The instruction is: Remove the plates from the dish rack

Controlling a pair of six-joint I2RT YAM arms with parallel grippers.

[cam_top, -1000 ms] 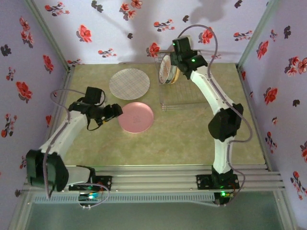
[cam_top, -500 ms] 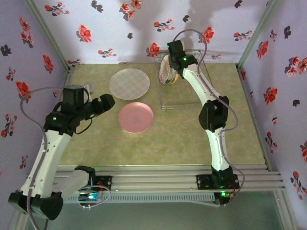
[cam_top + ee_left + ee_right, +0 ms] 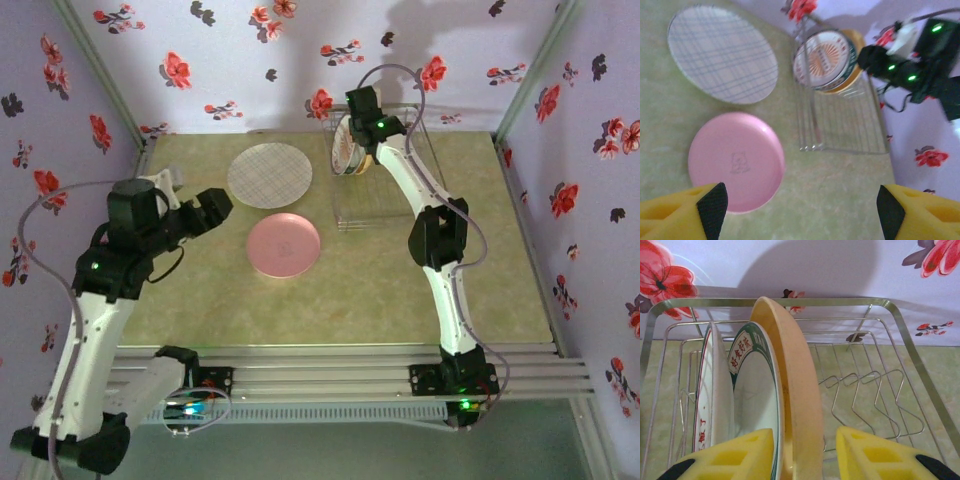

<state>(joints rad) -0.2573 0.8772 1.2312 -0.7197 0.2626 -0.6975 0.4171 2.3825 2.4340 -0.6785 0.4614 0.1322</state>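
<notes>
The dish rack [image 3: 378, 196] stands at the back right, with three plates upright at its left end. My right gripper [image 3: 805, 456] is over them, its jaws open astride the rim of the orange-yellow plate [image 3: 796, 390]. A gap still shows between that plate and the right finger [image 3: 875, 455]. Left of it stand a green-rimmed plate [image 3: 754, 390] and a red-rimmed white plate [image 3: 712, 400]. A grid-patterned plate [image 3: 269, 175] and a pink plate [image 3: 283, 244] lie flat on the table. My left gripper [image 3: 208, 206] hangs open and empty, left of the pink plate [image 3: 735, 160].
Flowered walls close the table in at the back and on both sides. The rack's wire slots [image 3: 865, 395] right of the plates hold nothing. Bare table [image 3: 400, 280] lies in front of the rack and the pink plate.
My left arm has lifted and drawn back to the left, away from the pink plate. My right gripper has settled onto the racked plates and its jaws have narrowed round the orange-yellow one.
</notes>
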